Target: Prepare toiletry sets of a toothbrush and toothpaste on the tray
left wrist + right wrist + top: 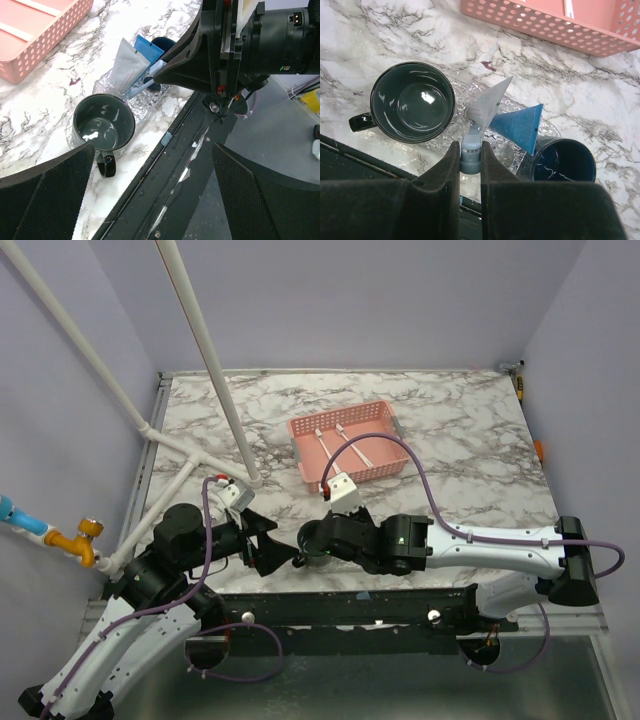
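My right gripper [470,150] is shut on the handle of a grey-blue toothbrush, held over the clear tray [506,150]. A blue toothpaste tube [520,126] lies beside a white one on the tray. In the left wrist view the white tube [129,65], the blue tube [148,49] and the tray [142,102] show under the right gripper [165,67]. White toothbrushes [355,447] lie in the pink basket [385,412]. My left gripper [152,150] is open and empty over the table's near edge, just left of the right gripper [312,540].
A dark mug [412,101] stands at the tray's left end, and a dark blue mug [563,162] at its right end. The pink basket [545,27] sits behind them. White pipes [205,350] slant over the left side. The black table rail [170,165] runs below my left gripper.
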Controlling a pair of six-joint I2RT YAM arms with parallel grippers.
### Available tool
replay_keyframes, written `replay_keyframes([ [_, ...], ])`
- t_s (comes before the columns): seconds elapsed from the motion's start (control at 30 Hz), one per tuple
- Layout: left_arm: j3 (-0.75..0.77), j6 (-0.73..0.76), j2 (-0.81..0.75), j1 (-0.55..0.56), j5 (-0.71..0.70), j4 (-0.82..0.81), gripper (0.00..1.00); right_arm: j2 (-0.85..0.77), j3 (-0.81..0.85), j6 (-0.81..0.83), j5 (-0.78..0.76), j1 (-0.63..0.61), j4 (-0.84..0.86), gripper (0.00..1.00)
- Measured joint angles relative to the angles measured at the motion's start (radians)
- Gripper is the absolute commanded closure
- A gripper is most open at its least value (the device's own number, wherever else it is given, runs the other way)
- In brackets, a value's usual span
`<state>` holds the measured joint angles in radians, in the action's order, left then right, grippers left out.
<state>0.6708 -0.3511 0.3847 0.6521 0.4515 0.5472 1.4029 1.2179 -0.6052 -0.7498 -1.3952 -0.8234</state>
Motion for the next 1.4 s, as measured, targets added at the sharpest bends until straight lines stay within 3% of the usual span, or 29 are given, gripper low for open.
replay_keyframes([
  [1.4,0.0,0.0,0.0,0.0,0.0,-0.001,0.01,-0.003,-0.015,0.045,0.083,-0.014,0.045,0.74],
])
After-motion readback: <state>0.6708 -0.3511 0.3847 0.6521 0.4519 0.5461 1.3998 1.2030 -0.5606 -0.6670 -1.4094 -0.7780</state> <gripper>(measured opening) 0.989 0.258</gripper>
